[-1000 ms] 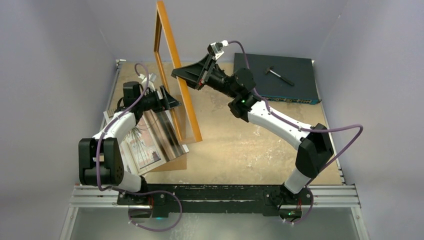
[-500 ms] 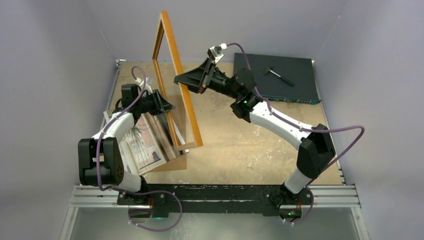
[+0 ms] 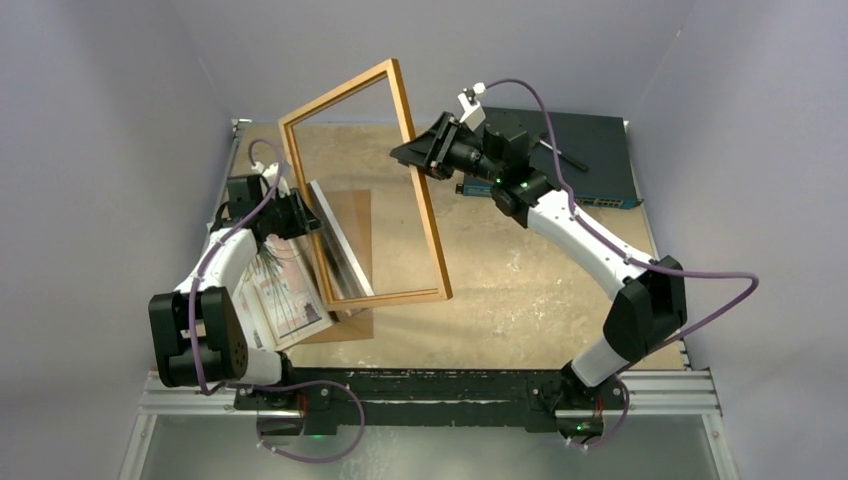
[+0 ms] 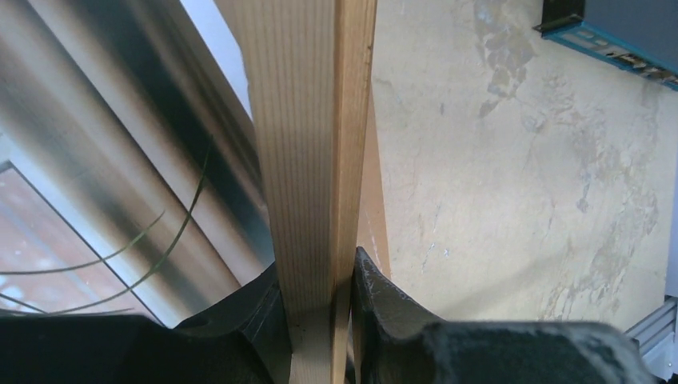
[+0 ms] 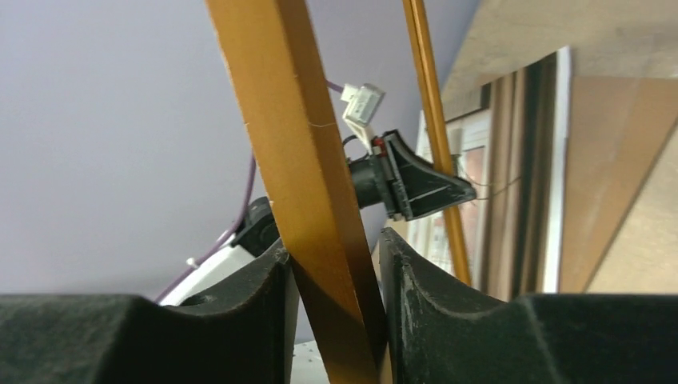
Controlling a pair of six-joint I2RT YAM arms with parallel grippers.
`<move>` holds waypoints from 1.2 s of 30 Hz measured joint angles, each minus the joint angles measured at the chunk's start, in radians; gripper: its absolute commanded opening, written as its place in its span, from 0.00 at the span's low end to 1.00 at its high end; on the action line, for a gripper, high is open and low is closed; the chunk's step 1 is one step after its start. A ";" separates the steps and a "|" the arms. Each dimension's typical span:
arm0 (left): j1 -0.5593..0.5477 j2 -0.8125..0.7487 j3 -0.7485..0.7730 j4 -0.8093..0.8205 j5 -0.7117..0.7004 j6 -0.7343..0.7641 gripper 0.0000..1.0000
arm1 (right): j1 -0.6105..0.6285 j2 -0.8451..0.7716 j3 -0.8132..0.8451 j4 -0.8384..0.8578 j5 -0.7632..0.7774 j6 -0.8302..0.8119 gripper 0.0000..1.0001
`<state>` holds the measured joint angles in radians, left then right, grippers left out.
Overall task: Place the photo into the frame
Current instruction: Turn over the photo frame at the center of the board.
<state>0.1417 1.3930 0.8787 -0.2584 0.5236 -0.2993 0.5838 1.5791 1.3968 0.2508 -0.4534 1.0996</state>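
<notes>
I see the frame [image 3: 427, 215] tilted up between both grippers, above the photo [image 3: 285, 295]. The left gripper [image 4: 320, 280] clamps one rail. The right gripper [image 5: 332, 256] straddles the opposite rail loosely, a gap beside one finger.

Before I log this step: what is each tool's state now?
Left tool: closed on the frame.
Right tool: around the frame, grip cannot be told.

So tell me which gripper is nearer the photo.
Left. The left gripper clamps a rail of the frame right by the photo; the right gripper straddles the opposite rail, farther away.
</notes>
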 measured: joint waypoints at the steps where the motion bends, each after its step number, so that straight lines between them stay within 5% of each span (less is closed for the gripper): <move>1: 0.000 0.000 0.000 -0.016 -0.003 0.005 0.00 | 0.000 0.001 0.013 -0.036 0.012 -0.027 0.35; 7: 0.001 0.000 0.000 -0.059 -0.017 0.016 0.00 | 0.000 0.017 0.101 -0.252 0.111 -0.189 0.00; 15: -0.026 0.004 0.001 -0.073 -0.019 0.049 0.07 | -0.049 0.018 0.112 -0.426 0.203 -0.331 0.00; 25: -0.087 0.077 0.028 -0.072 -0.027 0.087 0.15 | -0.174 0.037 0.048 -0.504 0.076 -0.341 0.00; 36: -0.105 0.163 0.014 -0.069 -0.070 0.185 0.41 | -0.194 0.037 -0.088 -0.451 0.039 -0.349 0.00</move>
<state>0.0368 1.5562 0.8932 -0.3275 0.4538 -0.1139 0.3897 1.6165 1.3090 -0.2001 -0.4149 0.7506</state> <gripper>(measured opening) 0.362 0.311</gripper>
